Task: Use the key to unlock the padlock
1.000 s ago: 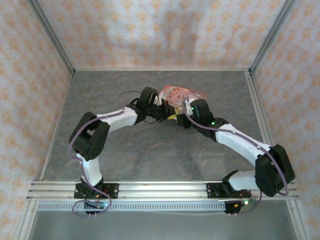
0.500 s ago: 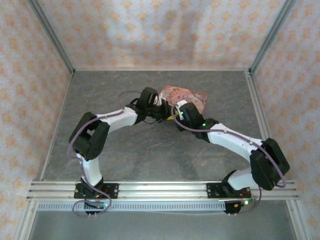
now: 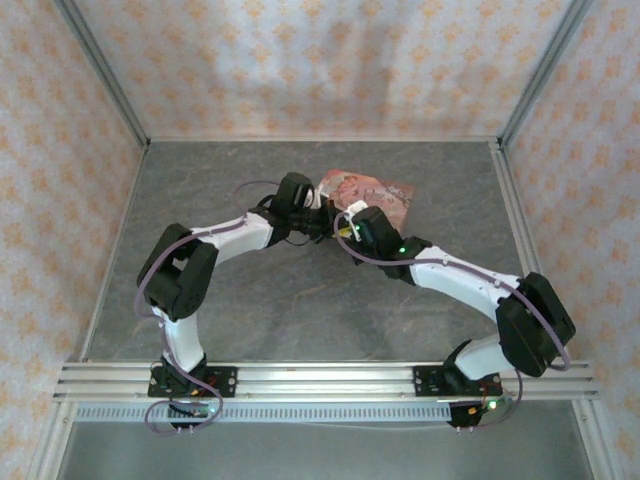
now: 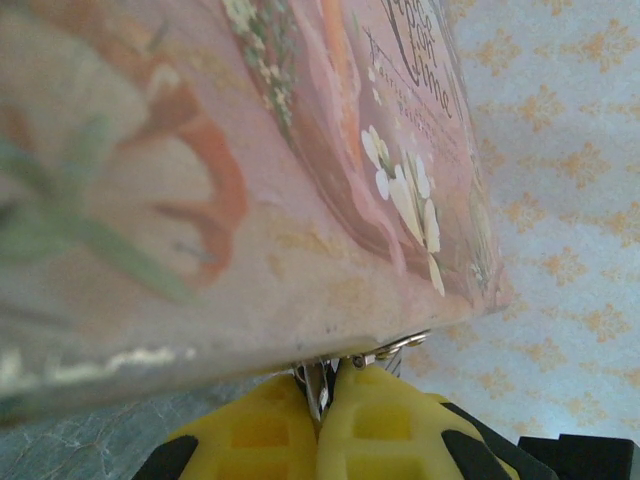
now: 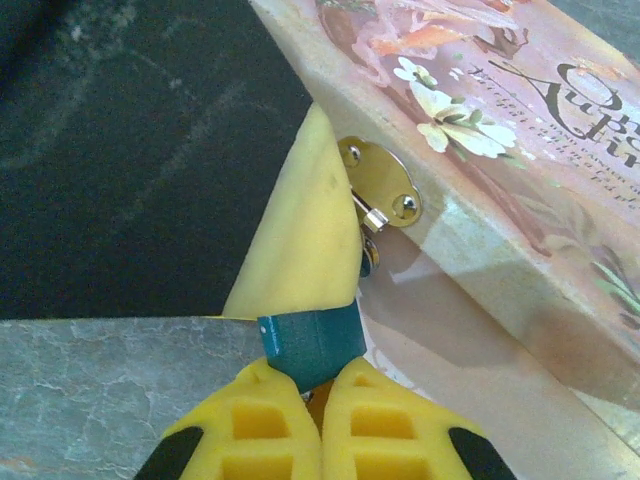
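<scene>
Down below, a big grey table (image 3: 250, 300). On it, a little toward 12 o'clock from the middle, a pink box (image 3: 375, 190) with flowers printed on it. From 7 o'clock, the left arm (image 3: 235, 235), bent in toward the box. From 5 o'clock, the right arm (image 3: 455, 280), bent in the same way. At the box's near side, the left claw (image 3: 322, 217), and just beside it at 5 o'clock, the right claw (image 3: 343, 228). On the box's side, a shiny gold latch plate (image 5: 382, 185). At 7 o'clock from that plate, the padlock (image 5: 310, 342), a small blue-green block, just past the shut tips of the right claw. Touching the padlock's top, a yellow finger (image 5: 300, 230) of the left claw. Squeezed in the left claw, close under the box's edge, a thin silver bit, the padlock's shackle.
</scene>
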Robot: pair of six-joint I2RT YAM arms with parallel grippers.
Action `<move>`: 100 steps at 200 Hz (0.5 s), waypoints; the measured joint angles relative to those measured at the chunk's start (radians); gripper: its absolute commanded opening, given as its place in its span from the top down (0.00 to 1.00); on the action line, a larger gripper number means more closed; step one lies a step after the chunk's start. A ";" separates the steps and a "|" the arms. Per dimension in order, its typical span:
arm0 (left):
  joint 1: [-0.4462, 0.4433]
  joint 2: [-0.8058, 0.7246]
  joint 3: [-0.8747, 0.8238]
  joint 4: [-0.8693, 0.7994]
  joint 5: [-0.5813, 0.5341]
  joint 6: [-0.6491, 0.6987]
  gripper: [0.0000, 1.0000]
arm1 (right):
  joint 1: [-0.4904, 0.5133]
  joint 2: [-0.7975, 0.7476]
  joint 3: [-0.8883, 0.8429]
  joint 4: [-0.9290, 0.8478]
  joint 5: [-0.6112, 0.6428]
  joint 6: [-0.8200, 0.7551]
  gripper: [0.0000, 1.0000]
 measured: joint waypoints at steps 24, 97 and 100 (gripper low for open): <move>0.000 0.000 0.000 -0.011 0.000 0.011 1.00 | -0.027 0.000 0.000 -0.003 -0.072 0.034 1.00; 0.000 -0.028 -0.029 -0.043 -0.005 0.053 1.00 | -0.127 -0.024 -0.071 0.083 -0.381 0.224 1.00; 0.000 -0.030 -0.029 -0.045 -0.005 0.054 1.00 | -0.129 -0.024 -0.073 0.087 -0.390 0.231 1.00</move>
